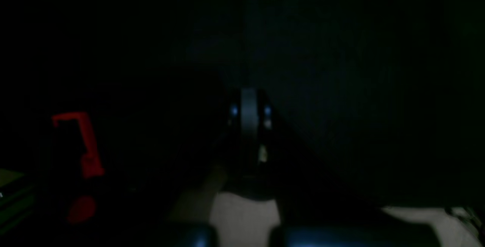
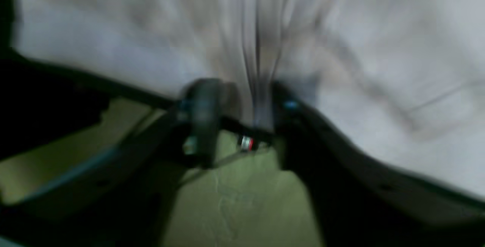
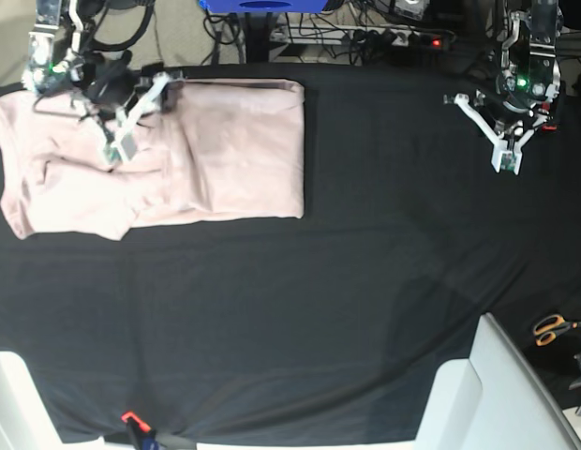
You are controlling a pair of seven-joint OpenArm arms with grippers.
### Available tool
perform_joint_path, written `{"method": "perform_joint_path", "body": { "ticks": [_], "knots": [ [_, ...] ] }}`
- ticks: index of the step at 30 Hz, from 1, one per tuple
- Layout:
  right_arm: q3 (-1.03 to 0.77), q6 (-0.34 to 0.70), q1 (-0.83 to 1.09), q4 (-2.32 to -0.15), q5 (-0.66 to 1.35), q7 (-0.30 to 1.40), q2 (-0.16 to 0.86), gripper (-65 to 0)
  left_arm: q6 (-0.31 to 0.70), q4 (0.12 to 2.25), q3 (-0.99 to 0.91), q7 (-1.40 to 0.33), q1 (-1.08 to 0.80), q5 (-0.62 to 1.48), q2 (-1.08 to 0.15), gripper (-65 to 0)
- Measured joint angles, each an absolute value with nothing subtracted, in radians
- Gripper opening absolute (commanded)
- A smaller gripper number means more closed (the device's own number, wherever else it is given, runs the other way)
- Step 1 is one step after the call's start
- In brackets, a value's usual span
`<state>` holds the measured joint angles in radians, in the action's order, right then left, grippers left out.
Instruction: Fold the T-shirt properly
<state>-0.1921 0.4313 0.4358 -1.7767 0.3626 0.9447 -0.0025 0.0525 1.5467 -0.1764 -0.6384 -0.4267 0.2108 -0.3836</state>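
T-shirt position: the T-shirt (image 3: 178,155) lies on the black cloth (image 3: 365,281) at the far corner on the right arm's side, partly folded. One neat layered rectangle faces the table centre. A looser, wrinkled portion spreads toward the table edge.

Right gripper: the right gripper (image 2: 242,103) sits over the wrinkled portion. In the blurred wrist view its jaws stand apart, with a ridge of pale fabric rising between them. Whether that ridge is pinched or merely straddled cannot be told.

Reason for placement: judged from the layout, this arm works the unfolded side, where cloth needs gathering for the next fold.

Left gripper: the left gripper (image 3: 508,161) hangs above bare black cloth, well apart from the T-shirt, jaws closed on nothing.

Reason for parking: likely kept clear so the other arm works unobstructed.

Scissors: the scissors (image 3: 553,328) lie at the edge of the cloth, uninvolved.
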Motion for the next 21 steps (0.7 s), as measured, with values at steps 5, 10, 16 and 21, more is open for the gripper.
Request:
{"method": "perform_joint_path", "body": {
  "ticks": [5, 10, 16, 21],
  "knots": [
    [-0.177, 0.385, 0.419, -1.855, 0.199, 0.942, 0.010, -30.0, 0.055, 1.541, -0.174, -0.639, -0.430, 0.215, -0.368, -65.0],
    [-0.027, 0.569, 0.281, -1.797, 0.220, 0.904, 0.076, -31.7, 0.052, 1.540, -0.176, -0.638, -0.426, 0.212, -0.358, -65.0],
    [0.027, 0.567, 0.179, -1.704, 0.203, 0.916, 0.069, -65.0, 0.052, 1.540, -0.176, -0.639, -0.429, 0.212, -0.353, -65.0],
    [0.067, 0.574, 0.110, -1.547, 0.214, 0.901, 0.032, -61.7, 0.053, 1.540, -0.176, -0.639, -0.429, 0.213, -0.350, -65.0]
  ]
}}
